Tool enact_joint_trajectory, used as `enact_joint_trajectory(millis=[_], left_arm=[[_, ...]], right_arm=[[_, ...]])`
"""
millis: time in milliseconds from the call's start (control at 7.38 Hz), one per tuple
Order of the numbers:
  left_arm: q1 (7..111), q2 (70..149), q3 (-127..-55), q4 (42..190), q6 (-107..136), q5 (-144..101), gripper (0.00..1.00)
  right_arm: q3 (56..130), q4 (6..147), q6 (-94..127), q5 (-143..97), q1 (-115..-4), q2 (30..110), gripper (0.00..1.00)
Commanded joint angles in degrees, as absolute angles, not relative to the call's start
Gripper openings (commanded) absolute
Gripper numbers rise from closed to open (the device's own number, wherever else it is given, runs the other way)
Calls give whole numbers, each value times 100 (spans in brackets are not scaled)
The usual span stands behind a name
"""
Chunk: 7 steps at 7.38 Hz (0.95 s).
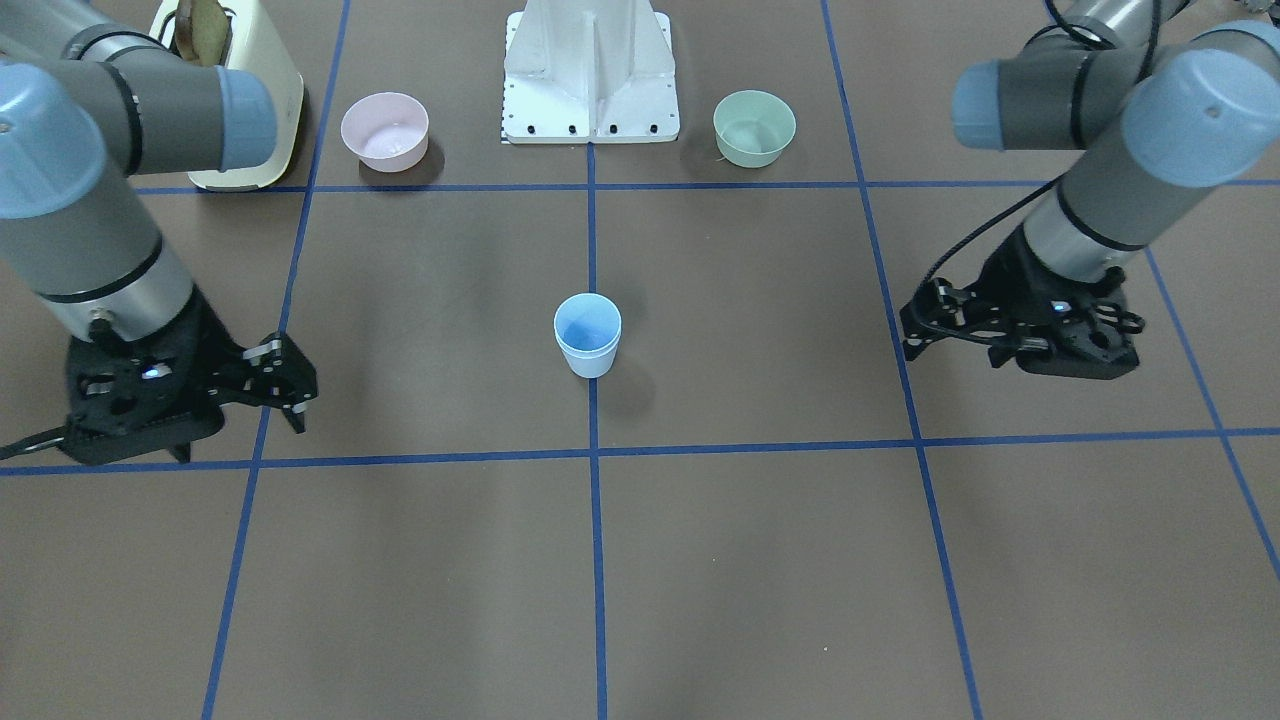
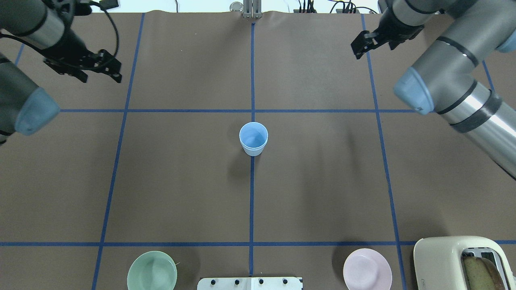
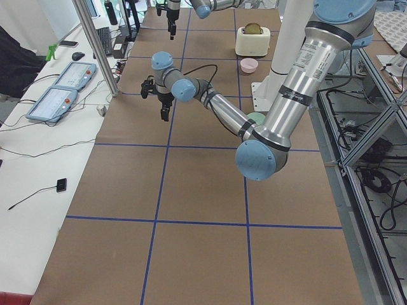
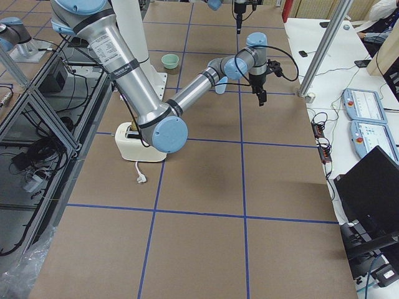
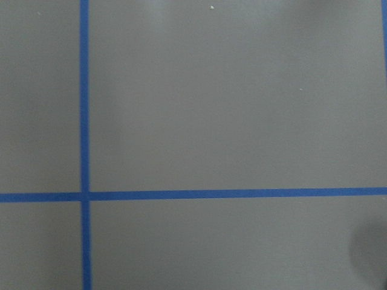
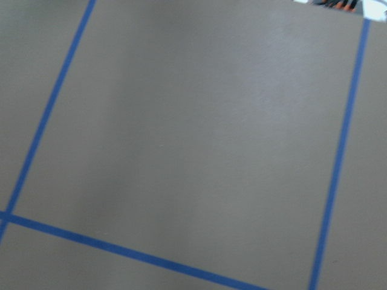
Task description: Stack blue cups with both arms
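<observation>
One light-blue cup shape [image 1: 587,335] stands upright at the table's middle on the centre tape line; it also shows in the overhead view [image 2: 253,138]. I cannot tell whether a second cup is nested in it; no other blue cup shows. My left gripper [image 2: 117,72] hovers far to the cup's left, near the table's far side, open and empty; it also shows in the front view [image 1: 908,335]. My right gripper [image 2: 356,48] hovers far to the cup's right, open and empty, and also shows in the front view [image 1: 292,385]. Both wrist views show only bare mat and blue tape.
A green bowl [image 2: 152,270] and a pink bowl [image 2: 367,270] sit near the robot's side, either side of the white base mount [image 1: 590,75]. A cream toaster [image 2: 459,262] with bread stands beside the pink bowl. Blue tape lines [image 2: 252,80] grid the brown mat.
</observation>
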<state>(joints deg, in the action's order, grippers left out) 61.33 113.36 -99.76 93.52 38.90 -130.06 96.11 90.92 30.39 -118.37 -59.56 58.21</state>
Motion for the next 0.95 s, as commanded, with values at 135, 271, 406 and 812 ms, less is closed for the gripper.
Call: enact_joint_trajectory(millis=[135, 271, 406, 812], left_arm=[[7273, 10425, -9679, 9151, 1405, -13192, 98], [7599, 10319, -9424, 9106, 867, -13279, 98], [7829, 10292, -9074, 9114, 574, -13359, 98], [8524, 10126, -8378, 9123, -420, -13359, 98]], right_arm=[[9879, 9193, 2465, -12453, -7124, 7194, 100], [9757, 9211, 1687, -12698, -7650, 7468, 100], [9608, 9202, 1583, -12970, -8021, 7723, 100], [9448, 9106, 1521, -13298, -8508, 8541, 100]])
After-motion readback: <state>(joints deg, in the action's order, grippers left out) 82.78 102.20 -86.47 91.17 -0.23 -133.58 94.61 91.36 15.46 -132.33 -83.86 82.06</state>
